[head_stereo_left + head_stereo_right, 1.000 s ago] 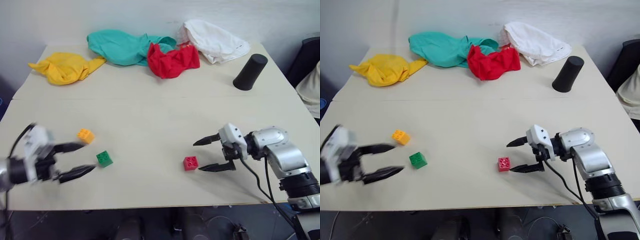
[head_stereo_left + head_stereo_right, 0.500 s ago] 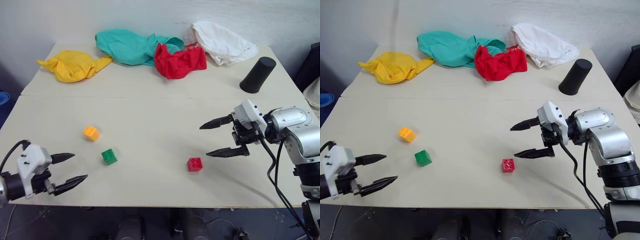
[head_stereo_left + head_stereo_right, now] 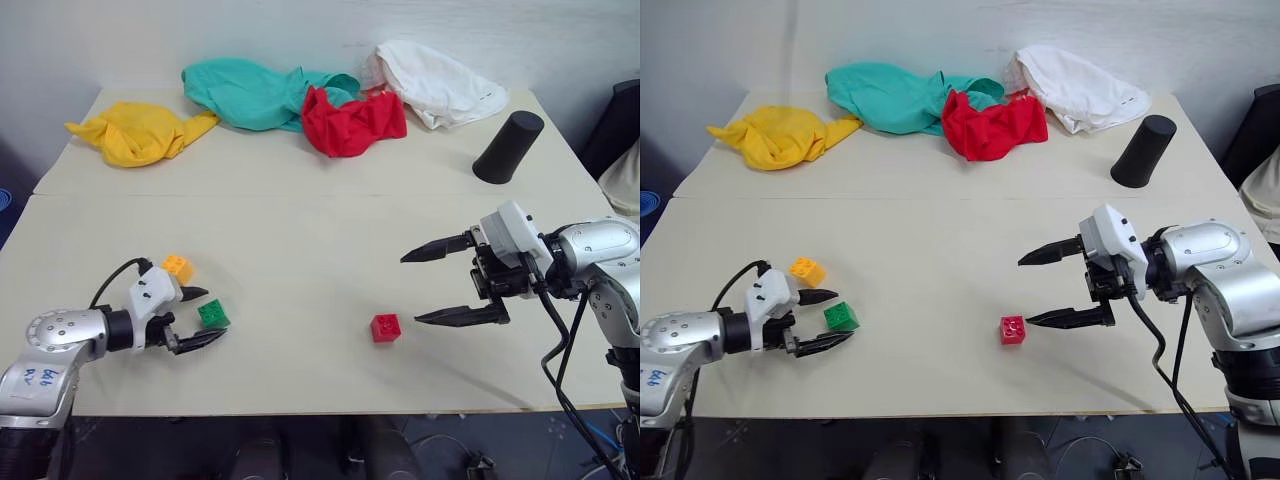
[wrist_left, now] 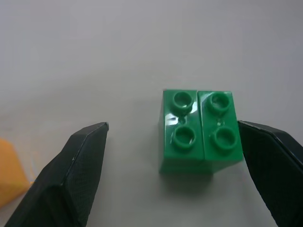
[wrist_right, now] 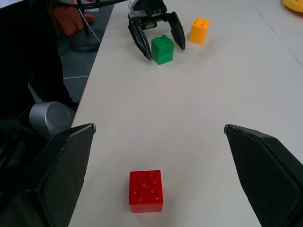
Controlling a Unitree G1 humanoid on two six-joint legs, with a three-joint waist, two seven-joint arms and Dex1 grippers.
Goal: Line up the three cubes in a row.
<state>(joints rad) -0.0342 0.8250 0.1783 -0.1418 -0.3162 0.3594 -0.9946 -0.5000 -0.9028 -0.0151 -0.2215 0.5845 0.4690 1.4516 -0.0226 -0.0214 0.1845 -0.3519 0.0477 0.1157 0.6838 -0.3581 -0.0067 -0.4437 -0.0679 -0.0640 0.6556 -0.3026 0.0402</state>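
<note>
Three cubes lie apart on the bench [image 3: 300, 230]. Nearest, the red cube [image 3: 385, 327] sits at about five o'clock from the bench's middle, just beside the wide-open, empty right hand [image 3: 448, 284]. At eight o'clock the left hand [image 3: 197, 315], also open, brackets the green cube [image 3: 212, 314], which sits off-centre toward one finger. Best to centre it before closing squarely on flat faces. Just beyond lies the orange cube [image 3: 178, 267], well short of the far cloths.
</note>
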